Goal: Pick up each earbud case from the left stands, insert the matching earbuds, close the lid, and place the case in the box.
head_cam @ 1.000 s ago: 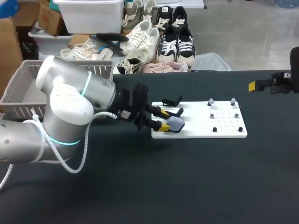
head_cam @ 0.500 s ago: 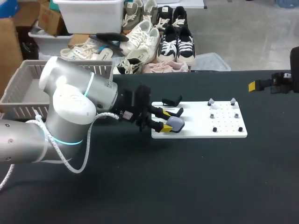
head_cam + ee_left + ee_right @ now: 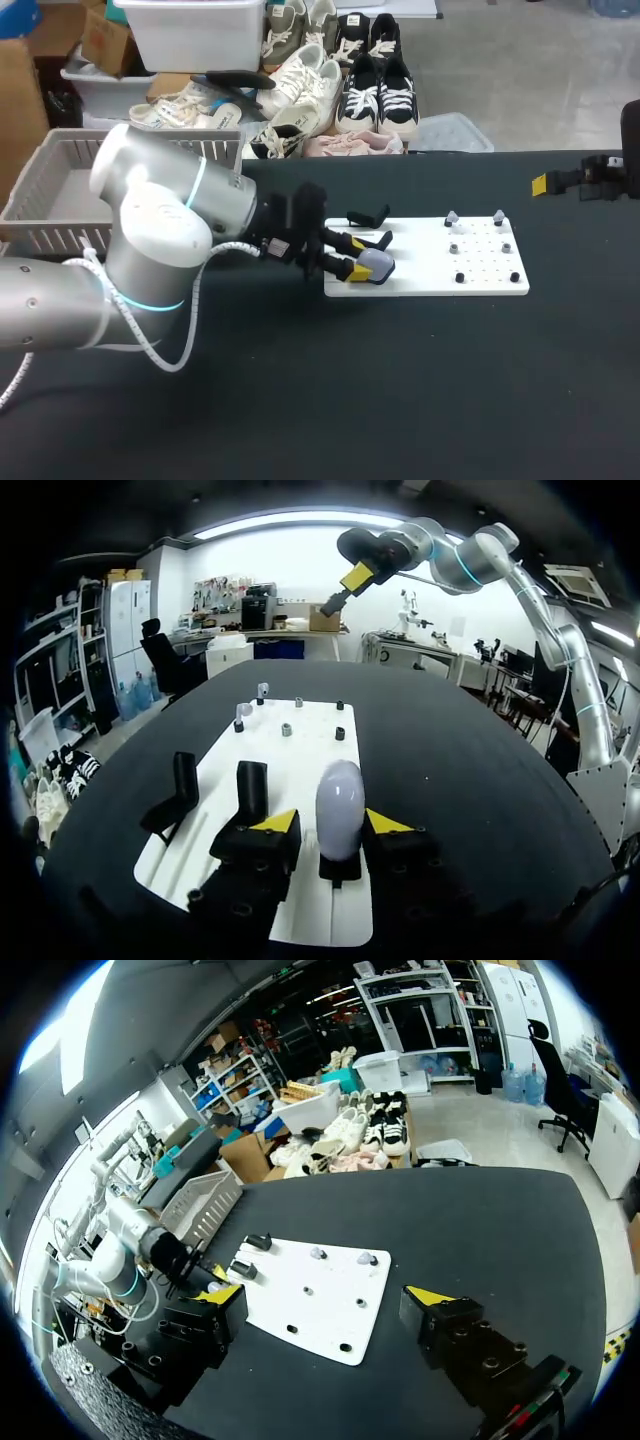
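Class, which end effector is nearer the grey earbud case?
Left. The left end effector straddles the earbud case; the right end effector hangs far beyond the board.

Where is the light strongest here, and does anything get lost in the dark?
Head view: the white board is the brightest thing on the black table; the black stands nearly merge with the left hand. Left wrist view: the earbud case carries a soft highlight. Right wrist view: the right hand is dark apart from its yellow tips.
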`<state>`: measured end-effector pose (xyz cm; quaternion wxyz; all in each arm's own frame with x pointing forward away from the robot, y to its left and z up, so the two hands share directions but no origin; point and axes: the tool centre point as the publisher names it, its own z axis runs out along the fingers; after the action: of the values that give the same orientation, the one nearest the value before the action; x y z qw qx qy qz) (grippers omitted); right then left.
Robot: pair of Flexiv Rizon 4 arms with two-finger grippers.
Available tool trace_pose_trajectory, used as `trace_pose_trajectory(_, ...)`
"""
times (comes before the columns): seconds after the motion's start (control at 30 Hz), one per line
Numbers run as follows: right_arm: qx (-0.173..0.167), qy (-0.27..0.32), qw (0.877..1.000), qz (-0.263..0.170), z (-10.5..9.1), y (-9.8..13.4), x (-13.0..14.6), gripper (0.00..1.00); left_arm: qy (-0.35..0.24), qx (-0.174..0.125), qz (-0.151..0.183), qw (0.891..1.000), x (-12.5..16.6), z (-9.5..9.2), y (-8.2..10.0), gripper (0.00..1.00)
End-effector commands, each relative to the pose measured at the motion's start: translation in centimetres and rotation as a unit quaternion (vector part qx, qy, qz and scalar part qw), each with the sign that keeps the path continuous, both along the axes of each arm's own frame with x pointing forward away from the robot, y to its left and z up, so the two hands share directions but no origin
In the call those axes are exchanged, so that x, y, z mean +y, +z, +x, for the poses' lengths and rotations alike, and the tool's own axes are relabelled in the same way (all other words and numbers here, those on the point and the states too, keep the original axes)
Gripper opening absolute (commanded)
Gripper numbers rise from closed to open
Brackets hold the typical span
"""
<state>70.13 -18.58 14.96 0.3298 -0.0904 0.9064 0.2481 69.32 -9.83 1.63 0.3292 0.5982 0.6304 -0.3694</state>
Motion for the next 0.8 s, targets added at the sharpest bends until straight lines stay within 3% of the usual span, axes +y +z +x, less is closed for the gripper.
trace_pose_trajectory(0.03,0.000,0.002,1.000,0.002,0.1,0.0,-0.1,1.00,0.002,-0.001,-0.002,1.000,-0.3,0.2,-0.2,0.27)
trace_pose_trajectory(0.07,0.000,0.002,1.000,0.002,0.1,0.0,-0.1,1.00,0.003,-0.001,-0.002,1.000,-0.3,0.2,-0.3,0.00)
trace_pose_trajectory(0.2,0.000,0.002,1.000,0.002,0.1,0.0,-0.1,1.00,0.005,0.001,-0.003,1.000,0.0,0.1,-0.1,0.00)
trace_pose_trajectory(0.47,0.000,0.002,1.000,0.002,0.1,0.0,-0.1,1.00,0.006,-0.002,-0.024,1.000,1.0,-0.3,2.0,0.00)
trace_pose_trajectory(0.8,0.000,0.002,1.000,0.002,0.1,0.0,-0.1,1.00,-0.002,-0.016,-0.079,0.997,1.3,-1.7,6.8,0.00)
